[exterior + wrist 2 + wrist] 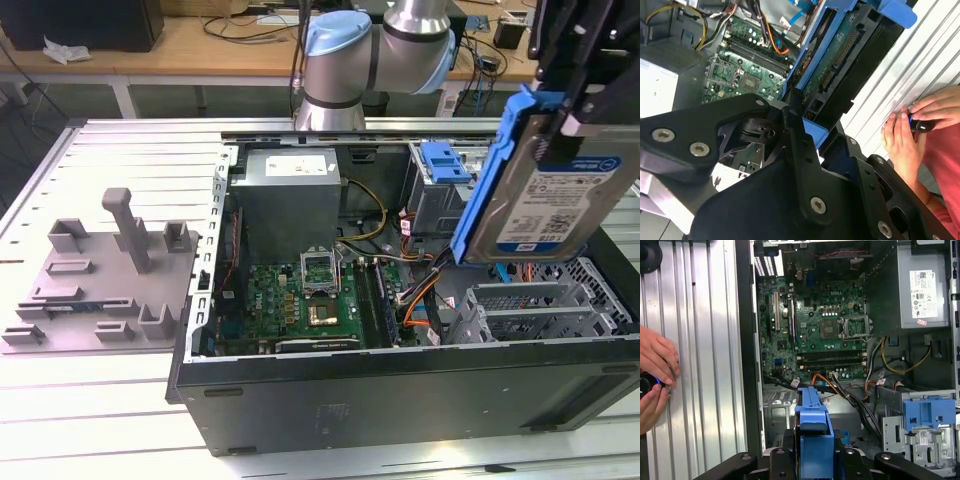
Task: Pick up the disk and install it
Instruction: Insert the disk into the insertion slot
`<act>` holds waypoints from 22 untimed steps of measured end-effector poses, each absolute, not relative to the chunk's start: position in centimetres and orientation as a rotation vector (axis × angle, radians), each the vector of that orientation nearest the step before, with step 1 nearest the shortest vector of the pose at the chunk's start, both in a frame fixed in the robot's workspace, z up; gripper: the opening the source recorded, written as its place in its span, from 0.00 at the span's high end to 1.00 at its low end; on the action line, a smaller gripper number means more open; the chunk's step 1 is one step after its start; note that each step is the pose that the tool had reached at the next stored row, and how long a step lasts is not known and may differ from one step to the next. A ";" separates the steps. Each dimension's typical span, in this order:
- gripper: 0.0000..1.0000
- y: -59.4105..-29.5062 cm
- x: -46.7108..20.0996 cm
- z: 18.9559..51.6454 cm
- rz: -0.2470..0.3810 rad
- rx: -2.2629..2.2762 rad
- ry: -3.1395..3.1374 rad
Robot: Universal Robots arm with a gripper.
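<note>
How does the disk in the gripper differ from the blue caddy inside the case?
The disk hangs tilted in the gripper above the case; the blue caddy sits in the drive cage. The disk shows a labelled silver drive in its frame; the blue caddy's visible part is bare plastic. Both have blue plastic frames.

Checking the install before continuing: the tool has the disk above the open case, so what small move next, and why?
Probably lower it toward the drive cage: the tool holds the disk tilted, clear above the case, not yet in a bay.
</note>
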State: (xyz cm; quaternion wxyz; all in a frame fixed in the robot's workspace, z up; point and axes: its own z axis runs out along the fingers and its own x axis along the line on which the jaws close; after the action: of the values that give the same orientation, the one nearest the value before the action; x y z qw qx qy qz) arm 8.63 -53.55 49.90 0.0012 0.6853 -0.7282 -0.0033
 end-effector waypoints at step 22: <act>0.63 -53.7 11.8 49.8 -0.014 2.150 -2.284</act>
State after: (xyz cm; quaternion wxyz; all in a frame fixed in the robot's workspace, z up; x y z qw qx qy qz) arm 11.78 -53.70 49.85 0.0024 0.6854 -0.7282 -0.0045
